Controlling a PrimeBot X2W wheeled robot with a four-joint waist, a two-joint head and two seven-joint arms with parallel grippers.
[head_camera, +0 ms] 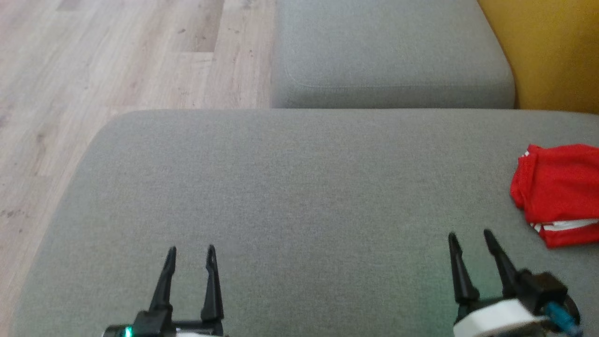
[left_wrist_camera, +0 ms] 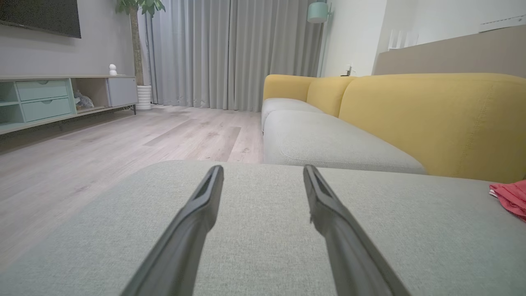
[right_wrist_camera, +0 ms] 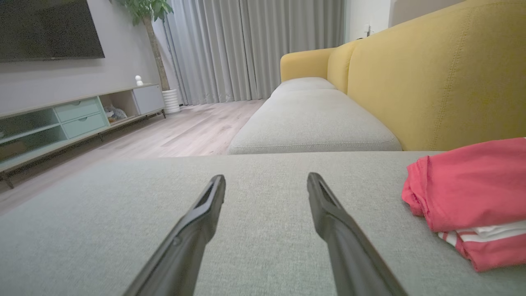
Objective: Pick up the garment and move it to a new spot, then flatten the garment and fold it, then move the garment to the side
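Two finger pairs are standing apart, left end effector (head_camera: pixel 191 248), right end effector (head_camera: pixel 469 232), folded garment (head_camera: pixel 559 187) lying near the latter.

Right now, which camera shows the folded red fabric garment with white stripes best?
The right wrist view: the folded red garment with white stripes lies close and large, layers and stripes clear. The head view shows the garment from above, smaller, cut by the right edge. The left wrist view catches a small corner of the garment.
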